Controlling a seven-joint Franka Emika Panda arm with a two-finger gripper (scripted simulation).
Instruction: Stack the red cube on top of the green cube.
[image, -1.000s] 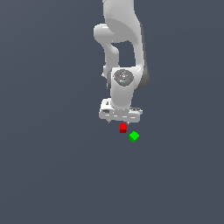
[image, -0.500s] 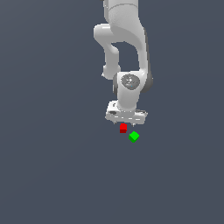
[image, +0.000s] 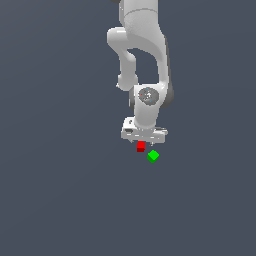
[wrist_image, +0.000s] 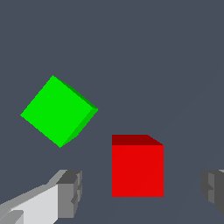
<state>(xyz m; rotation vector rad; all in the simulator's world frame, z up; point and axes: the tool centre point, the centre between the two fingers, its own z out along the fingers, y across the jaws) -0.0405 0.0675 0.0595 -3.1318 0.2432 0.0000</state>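
Note:
The red cube (image: 141, 146) lies on the grey floor, just under my white gripper (image: 143, 141). The green cube (image: 153, 156) lies close beside it, toward the exterior view's right and a little nearer, turned diagonally and not touching it. In the wrist view the red cube (wrist_image: 138, 168) sits between my two grey fingertips (wrist_image: 70, 192), with a gap on each side. The gripper (wrist_image: 142, 192) is open and holds nothing. The green cube (wrist_image: 59, 111) lies outside the fingers.
The floor (image: 60, 190) is a plain dark grey surface with no other objects in view. The white arm (image: 142, 60) rises above the cubes.
The gripper has come lower and a little to the exterior view's right, ending over the red cube. Both cubes have stayed in place.

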